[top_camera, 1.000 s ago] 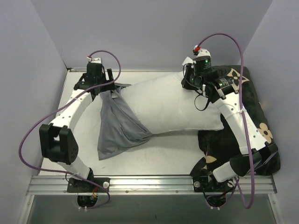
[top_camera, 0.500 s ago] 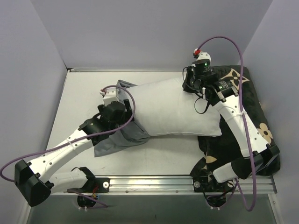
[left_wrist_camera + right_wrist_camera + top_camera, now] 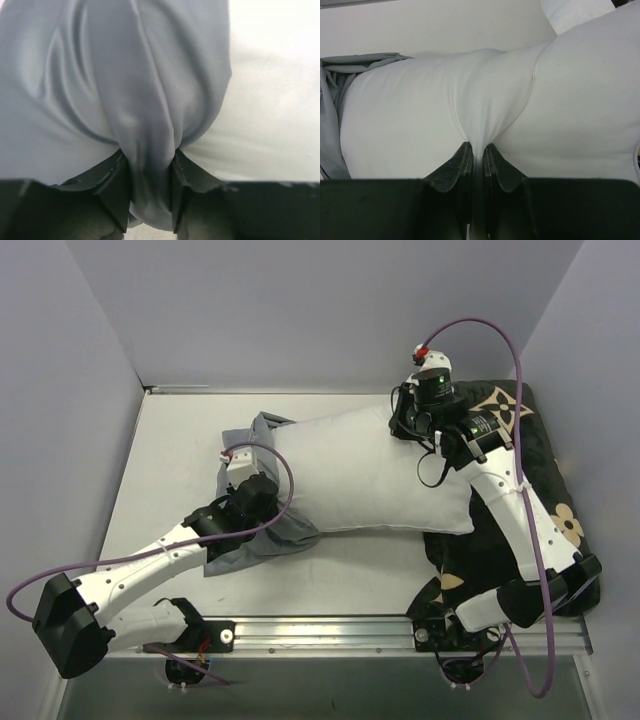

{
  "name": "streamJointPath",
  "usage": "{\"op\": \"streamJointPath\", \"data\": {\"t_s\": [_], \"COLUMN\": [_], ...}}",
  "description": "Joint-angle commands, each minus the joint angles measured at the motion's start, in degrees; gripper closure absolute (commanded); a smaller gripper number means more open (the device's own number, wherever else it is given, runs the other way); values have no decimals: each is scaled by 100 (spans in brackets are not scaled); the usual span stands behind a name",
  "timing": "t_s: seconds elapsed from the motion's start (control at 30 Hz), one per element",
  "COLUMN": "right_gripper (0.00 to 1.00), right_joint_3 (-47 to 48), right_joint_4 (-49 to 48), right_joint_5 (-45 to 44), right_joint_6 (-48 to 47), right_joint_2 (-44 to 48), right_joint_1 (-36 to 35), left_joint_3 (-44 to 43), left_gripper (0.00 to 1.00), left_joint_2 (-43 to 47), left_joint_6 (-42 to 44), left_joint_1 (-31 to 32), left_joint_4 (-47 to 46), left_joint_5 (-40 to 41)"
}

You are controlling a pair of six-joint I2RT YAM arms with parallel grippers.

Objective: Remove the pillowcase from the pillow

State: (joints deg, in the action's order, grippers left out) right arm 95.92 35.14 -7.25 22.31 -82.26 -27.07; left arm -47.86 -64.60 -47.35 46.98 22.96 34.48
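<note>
The right jaws clamp the pillow (image 3: 360, 470) at its far right corner, apparently anchoring it. The left jaws are closing on a pillowcase (image 3: 100, 75) fold, bunched around the pillow's left end, ready for stripping.

right claw (image 3: 477, 155) pinching white pillow (image 3: 420, 115), grey pillowcase (image 3: 335, 100) bunched at left

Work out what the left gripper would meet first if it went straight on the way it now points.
The pillowcase: the left gripper is closing its jaws on a fold, and more grey fabric fills the line ahead. The white pillow lies rightward; depth is unclear.
</note>
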Motion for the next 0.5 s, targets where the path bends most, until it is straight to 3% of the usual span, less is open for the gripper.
{"op": "streamJointPath", "data": {"t_s": [0.0, 0.17, 0.47], "right_gripper": [100, 100, 100], "right_joint_3": [497, 1068, 2106], "right_joint_4": [-323, -130, 107], "right_joint_5": [-242, -181, -75], "right_joint_6": [-77, -77, -24], "right_joint_2": [386, 237, -53], "right_joint_1": [70, 272, 413], "left_joint_3": [4, 180, 145], "left_gripper": [63, 72, 72], "left_joint_2": [-167, -167, -474], "left_joint_6": [-221, -196, -230], "left_joint_1": [-294, -1006, -1946], "left_joint_4": [452, 499, 640], "left_joint_5": [322, 400, 832]}}
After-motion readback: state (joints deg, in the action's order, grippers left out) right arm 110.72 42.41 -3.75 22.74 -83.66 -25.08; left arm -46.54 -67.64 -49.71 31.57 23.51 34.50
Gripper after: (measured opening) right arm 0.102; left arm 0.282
